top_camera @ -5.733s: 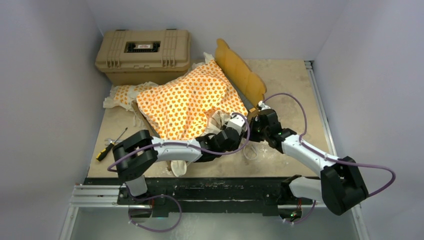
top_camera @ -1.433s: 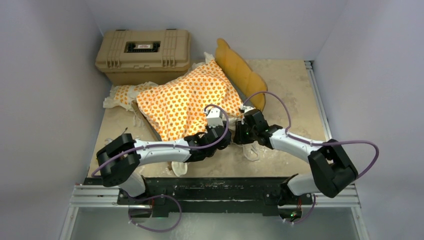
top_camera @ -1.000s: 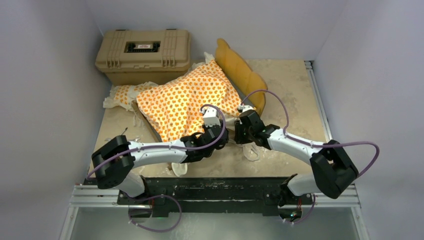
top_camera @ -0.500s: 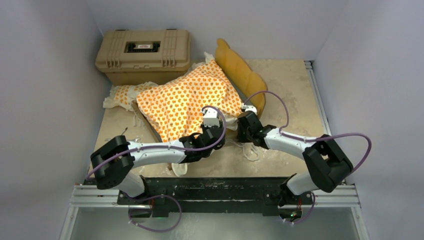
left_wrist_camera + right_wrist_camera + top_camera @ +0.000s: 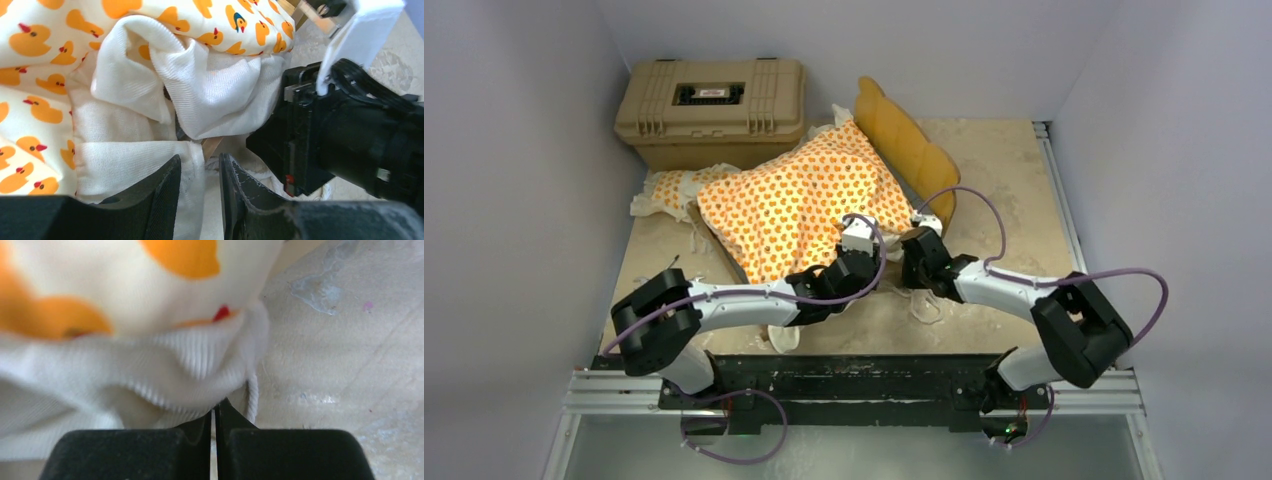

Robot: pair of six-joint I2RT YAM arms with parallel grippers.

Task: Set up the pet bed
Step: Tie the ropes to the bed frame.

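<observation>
From above, the cushion (image 5: 794, 205) lies tilted in the middle of the surface (image 5: 1014, 190), its upper right edge beside the headboard (image 5: 906, 142). The pillow (image 5: 667, 188) is at its left, in front of the case (image 5: 712, 100). The left tool (image 5: 869, 258) and right tool (image 5: 906, 258) meet at the cushion's lower right corner, but their fingers are hidden here.

The left wrist view shows them: the white ruffle (image 5: 130, 165) passes between the two fingers at the bottom, which are still partly open and closing.

The right wrist view is blurred. It shows the right tool clenched shut at bottom centre, with the ruffle touching its tips. Whether any cloth is pinched, I cannot tell.
</observation>
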